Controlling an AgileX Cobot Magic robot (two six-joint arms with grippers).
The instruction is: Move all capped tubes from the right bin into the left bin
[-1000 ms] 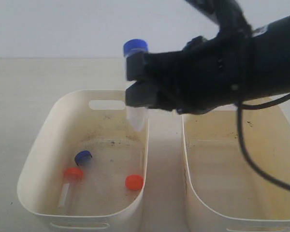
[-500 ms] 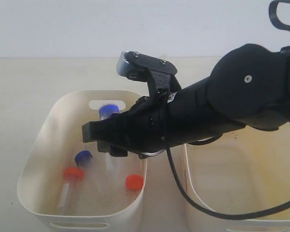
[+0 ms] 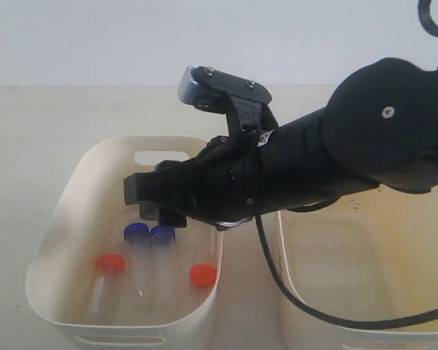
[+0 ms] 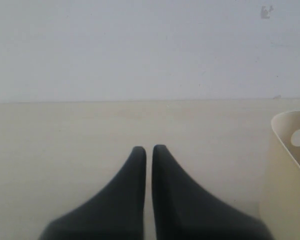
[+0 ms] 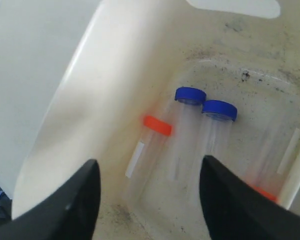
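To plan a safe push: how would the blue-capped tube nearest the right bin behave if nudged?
That blue-capped tube is round and seems to lie on its side, so it would probably roll, stopped soon by the neighbouring tube or the left bin wall. It looks clear and empty, so likely light.

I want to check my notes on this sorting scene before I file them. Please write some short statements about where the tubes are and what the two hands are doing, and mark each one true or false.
1. The left bin holds two blue-capped tubes and two orange-red-capped tubes. True.
2. The right hand grips a blue-capped tube. False: it is open and holds nothing, above the tubes in the left bin.
3. The left hand is shut and holds nothing. True.
4. The blue-capped tubes lie at opposite ends of the left bin. False: they lie side by side.
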